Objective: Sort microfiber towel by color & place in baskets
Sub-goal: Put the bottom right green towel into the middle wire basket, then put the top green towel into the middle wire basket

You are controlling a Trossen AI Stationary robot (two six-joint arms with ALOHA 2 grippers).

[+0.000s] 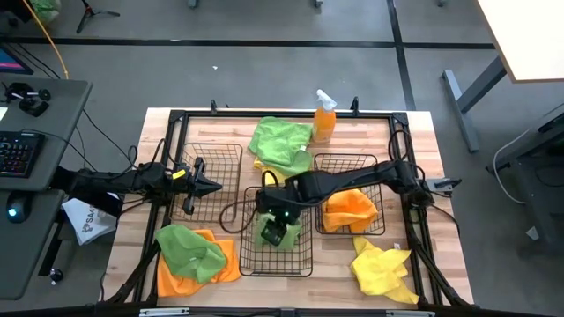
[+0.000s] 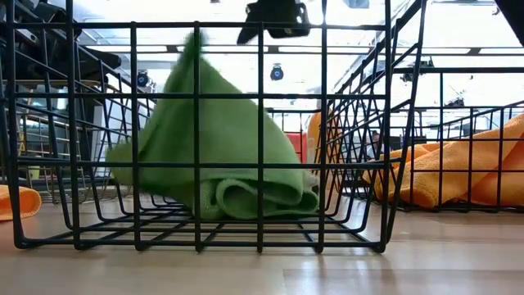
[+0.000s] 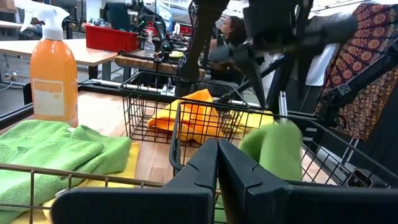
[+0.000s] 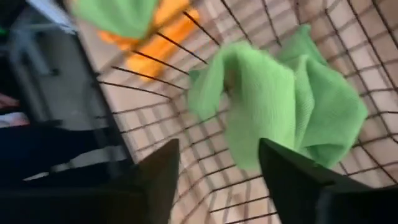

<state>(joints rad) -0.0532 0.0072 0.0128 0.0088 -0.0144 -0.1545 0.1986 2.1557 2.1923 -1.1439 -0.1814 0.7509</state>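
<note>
My right gripper [image 1: 278,218] hangs open over the middle basket [image 1: 242,239]. In the right wrist view its gripper [image 4: 214,146] spreads its fingers above a lime green towel [image 4: 273,106] without touching it. That towel [image 2: 221,156] is crumpled on the basket floor with one corner still peaked upward, below the gripper [image 2: 274,18]. My left gripper [image 1: 214,185] is shut and empty over the left basket [image 1: 220,154]; its gripper [image 3: 217,163] points toward the middle basket. An orange towel [image 1: 348,210] lies in the right basket [image 1: 377,167].
A green towel on a yellow one [image 1: 282,145] lies at the far side beside the orange spray bottle [image 1: 324,119]. A green towel on an orange one [image 1: 194,255] sits near left. A yellow towel [image 1: 383,269] lies near right. A black frame [image 1: 176,119] rings the table.
</note>
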